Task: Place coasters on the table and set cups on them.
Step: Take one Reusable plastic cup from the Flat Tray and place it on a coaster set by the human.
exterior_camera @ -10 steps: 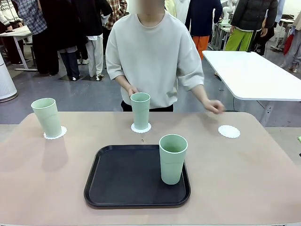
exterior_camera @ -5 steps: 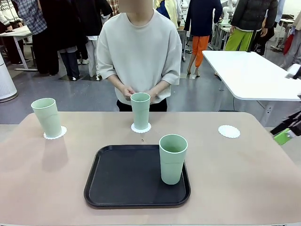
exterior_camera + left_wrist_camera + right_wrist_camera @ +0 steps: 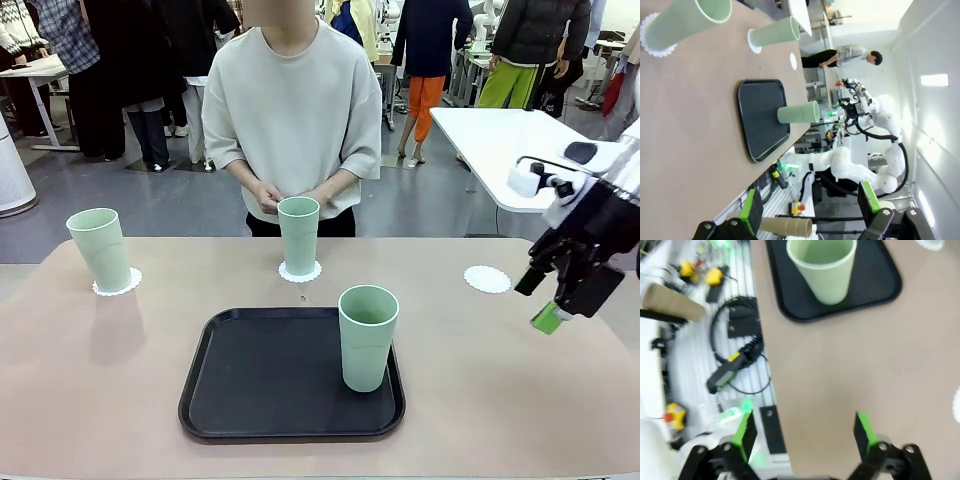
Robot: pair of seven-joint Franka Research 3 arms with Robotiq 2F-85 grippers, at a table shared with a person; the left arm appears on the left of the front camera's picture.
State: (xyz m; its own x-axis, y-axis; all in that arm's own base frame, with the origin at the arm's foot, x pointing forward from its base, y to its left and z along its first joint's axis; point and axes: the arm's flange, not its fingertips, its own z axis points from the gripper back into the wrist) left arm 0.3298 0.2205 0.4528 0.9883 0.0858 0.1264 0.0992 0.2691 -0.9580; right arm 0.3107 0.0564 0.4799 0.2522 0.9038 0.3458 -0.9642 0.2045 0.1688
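Observation:
Two mint-green cups stand on white coasters on the table (image 3: 500,400): one cup (image 3: 98,248) at the far left on its coaster (image 3: 118,283), one cup (image 3: 298,234) at the far middle on its coaster (image 3: 299,272). A third cup (image 3: 367,337) (image 3: 824,265) stands in the black tray (image 3: 270,380). One coaster (image 3: 487,279) lies bare at the far right. My right gripper (image 3: 540,300) (image 3: 805,435) hangs open and holds nothing, above the table's right edge, just right of the bare coaster. The left gripper (image 3: 807,210) is open and holds nothing, off the table's side.
The person stands at the far edge with both hands (image 3: 265,195) close behind the middle cup. A white table (image 3: 540,160) stands behind on the right. In the right wrist view, cables and tools (image 3: 730,370) lie on a white slatted surface beside the table edge.
My right arm has come in from the right, over the table's right edge. The person's hand left the far-right coaster and drew back to the body.

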